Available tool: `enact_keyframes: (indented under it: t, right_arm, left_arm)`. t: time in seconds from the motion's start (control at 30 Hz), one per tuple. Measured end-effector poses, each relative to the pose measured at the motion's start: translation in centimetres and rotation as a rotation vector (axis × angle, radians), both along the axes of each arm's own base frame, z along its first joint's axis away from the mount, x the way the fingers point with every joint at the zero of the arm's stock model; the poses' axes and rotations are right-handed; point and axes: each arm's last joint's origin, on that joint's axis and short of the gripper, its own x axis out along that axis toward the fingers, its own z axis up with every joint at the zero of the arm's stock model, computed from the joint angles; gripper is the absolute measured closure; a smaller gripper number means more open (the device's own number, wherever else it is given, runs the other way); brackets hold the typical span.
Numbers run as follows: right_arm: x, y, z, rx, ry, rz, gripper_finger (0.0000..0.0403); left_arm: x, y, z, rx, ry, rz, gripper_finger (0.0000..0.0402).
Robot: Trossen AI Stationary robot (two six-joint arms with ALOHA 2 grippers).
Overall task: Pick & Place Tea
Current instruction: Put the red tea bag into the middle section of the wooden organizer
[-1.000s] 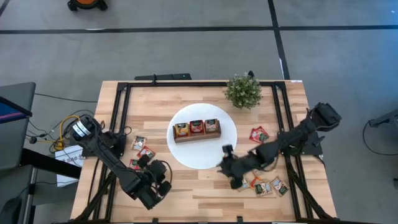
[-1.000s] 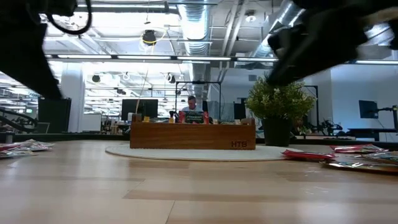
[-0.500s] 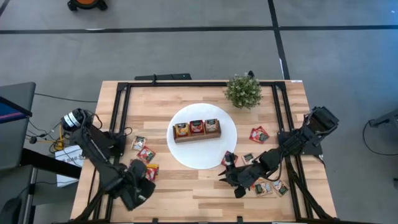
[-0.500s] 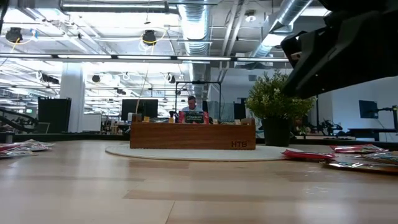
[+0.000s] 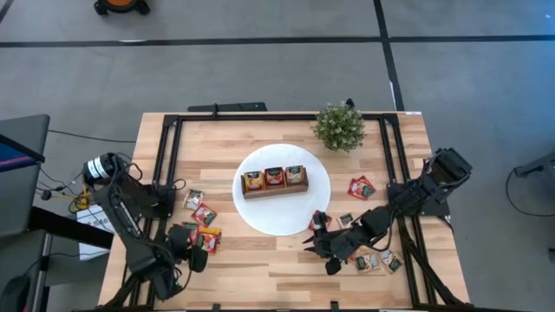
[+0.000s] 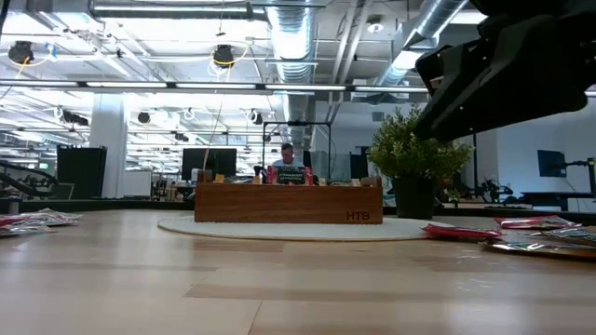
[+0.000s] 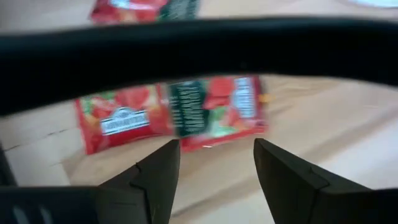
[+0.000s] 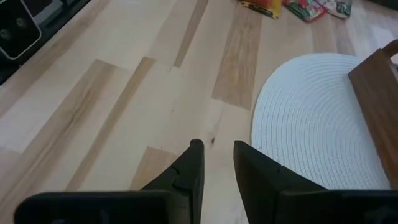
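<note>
With loose tea sachets (image 5: pixel 201 215) lying on the bench (image 5: pixel 286 269), we watch the left end effector (image 7: pixel 214 165) hover spread above a red one, while the right end effector (image 8: pixel 217 158) waits, slightly parted.

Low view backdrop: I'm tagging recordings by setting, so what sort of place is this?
Probably an open-plan lab or industrial-style office. Exposed ducts and strip lights run across the bare ceiling, desks with monitors fill the background, and a person sits behind the wooden box on the table.
</note>
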Motion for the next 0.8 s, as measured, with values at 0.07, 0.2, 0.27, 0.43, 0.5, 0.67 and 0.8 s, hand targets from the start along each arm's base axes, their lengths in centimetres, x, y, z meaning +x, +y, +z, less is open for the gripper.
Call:
enact_keyframes:
  t: [0.07, 0.2, 0.27, 0.43, 0.5, 0.67, 0.8]
  right_arm:
    - [0.1, -0.2, 0.0, 0.0, 0.0, -0.008, 0.0326]
    - [0.4, -0.7, 0.0, 0.001, 0.002, -0.023, 0.0326]
    - [0.5, -0.8, 0.0, 0.001, 0.002, -0.027, 0.0326]
    - [0.4, -0.7, 0.0, 0.001, 0.003, -0.025, 0.0326]
    - [0.4, -0.7, 0.0, 0.002, 0.003, -0.024, 0.0326]
    - [0.4, -0.7, 0.0, 0.002, 0.003, -0.024, 0.0326]
    - [0.4, -0.7, 0.0, 0.002, 0.003, -0.024, 0.0326]
  left_arm:
    - [0.0, 0.5, -1.1, -0.014, 0.009, 0.016, 0.0204]
    - [0.1, 0.9, -3.2, -0.067, -0.04, 0.017, 0.0204]
    - [0.1, 0.9, -4.0, -0.097, -0.083, 0.005, 0.0204]
    - [0.2, 1.1, -5.0, -0.125, -0.164, -0.015, 0.0204]
    - [0.2, 1.1, -5.1, -0.119, -0.164, -0.026, 0.0205]
    - [0.6, 0.8, -4.8, -0.098, -0.22, -0.095, 0.0205]
    - [1.0, 0.1, -4.0, -0.086, -0.232, -0.167, 0.0205]
